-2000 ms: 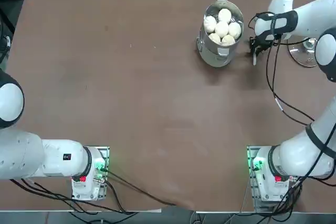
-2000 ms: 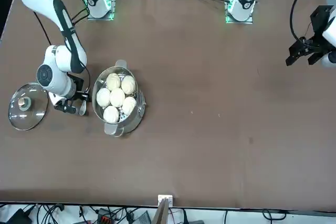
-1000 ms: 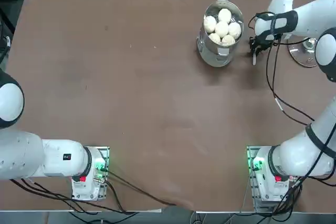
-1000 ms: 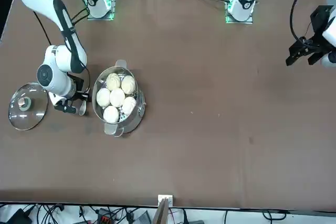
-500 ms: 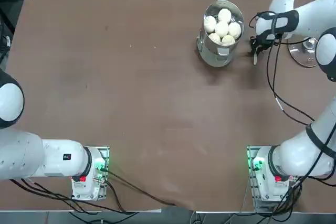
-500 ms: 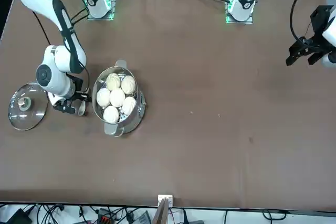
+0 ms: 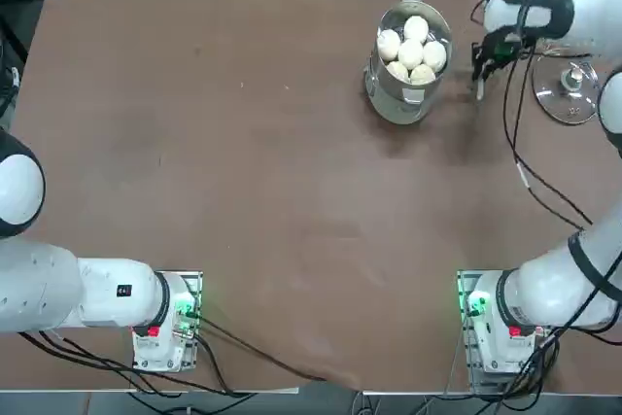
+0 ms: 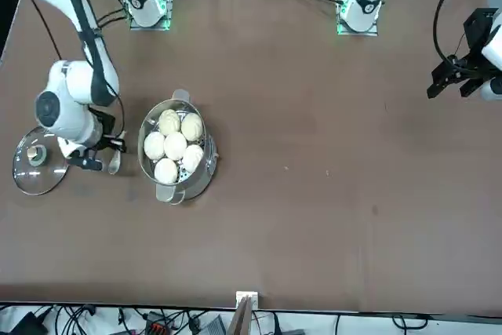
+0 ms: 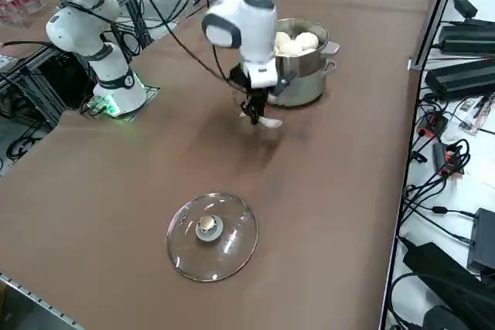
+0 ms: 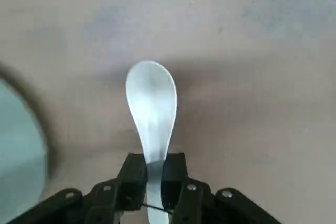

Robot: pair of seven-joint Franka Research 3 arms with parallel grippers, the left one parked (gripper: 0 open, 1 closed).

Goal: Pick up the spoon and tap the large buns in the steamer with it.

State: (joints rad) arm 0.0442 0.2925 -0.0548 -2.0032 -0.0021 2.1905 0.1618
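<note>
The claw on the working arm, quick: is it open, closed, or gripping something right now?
Right claw: closed on the handle of the small white ceramic spoon, held off the table between the shiny steel steamer pot and the clear glass lid.

Tabletop (image 7: 243,172): brown, flat, matte surface. Resting on it: one steel pot (image 7: 406,85) with white buns (image 7: 412,50) inside. One round glass lid (image 9: 213,236) with knob, flat, well apart from the pot.

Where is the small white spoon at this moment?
The small white spoon is held by its handle in the right gripper, in the air between the shiny steel steamer pot and the clear glass lid.
</note>
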